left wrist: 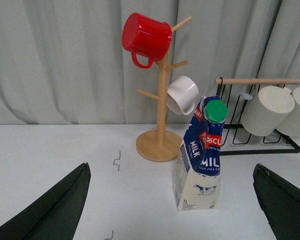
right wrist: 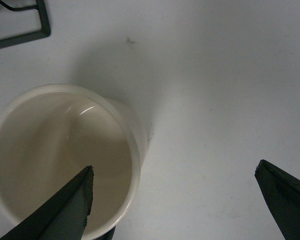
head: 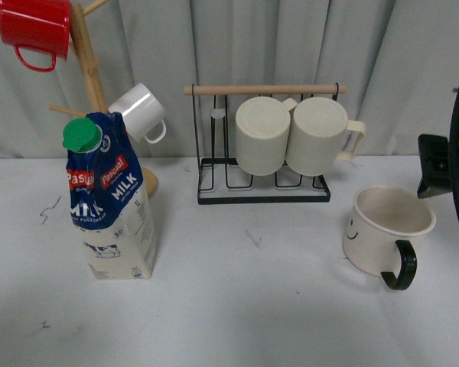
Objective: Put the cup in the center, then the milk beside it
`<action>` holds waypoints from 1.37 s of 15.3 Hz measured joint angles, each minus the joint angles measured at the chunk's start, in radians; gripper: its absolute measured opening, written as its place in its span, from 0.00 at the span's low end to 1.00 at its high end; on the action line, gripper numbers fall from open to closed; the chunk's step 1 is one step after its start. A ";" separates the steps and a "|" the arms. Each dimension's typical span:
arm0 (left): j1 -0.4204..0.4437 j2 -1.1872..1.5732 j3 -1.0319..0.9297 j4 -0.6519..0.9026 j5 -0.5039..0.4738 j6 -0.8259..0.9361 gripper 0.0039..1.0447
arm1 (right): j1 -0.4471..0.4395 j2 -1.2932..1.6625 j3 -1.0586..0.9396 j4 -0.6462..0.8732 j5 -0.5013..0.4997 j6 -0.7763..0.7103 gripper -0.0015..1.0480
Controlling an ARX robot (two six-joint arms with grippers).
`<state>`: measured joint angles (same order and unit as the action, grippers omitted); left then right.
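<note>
Left gripper [left wrist: 171, 170] faces forward and level, jaws spread wide; right gripper [right wrist: 175, 167] points straight down, jaws equally wide (its arm [head: 442, 164] shows dark at the front view's right edge)

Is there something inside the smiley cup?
No, the right wrist view looks straight down into the cup, and only its bare cream inside shows.

Table [head: 252, 321]: milk [head: 111, 206], cup [head: 382, 229], rack [head: 264, 197], mug tree [left wrist: 157, 146]
</note>
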<state>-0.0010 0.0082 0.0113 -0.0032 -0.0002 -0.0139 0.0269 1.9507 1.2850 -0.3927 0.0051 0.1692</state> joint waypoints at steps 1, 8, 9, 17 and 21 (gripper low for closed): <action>0.000 0.000 0.000 0.000 0.000 0.000 0.94 | 0.002 0.037 0.012 -0.005 0.007 0.008 0.94; 0.000 0.000 0.000 0.000 0.000 0.000 0.94 | 0.058 0.177 0.103 0.023 0.045 0.059 0.54; 0.000 0.000 0.000 0.000 0.000 0.000 0.94 | 0.058 0.190 0.114 0.016 0.051 0.066 0.44; 0.000 0.000 0.000 0.000 0.000 0.000 0.94 | 0.104 0.108 0.093 0.000 0.013 0.098 0.03; 0.000 0.000 0.000 0.000 0.000 0.000 0.94 | 0.218 0.090 0.090 0.002 0.006 0.154 0.03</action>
<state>-0.0010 0.0082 0.0113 -0.0032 -0.0002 -0.0135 0.2451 2.0411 1.3750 -0.3904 0.0109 0.3237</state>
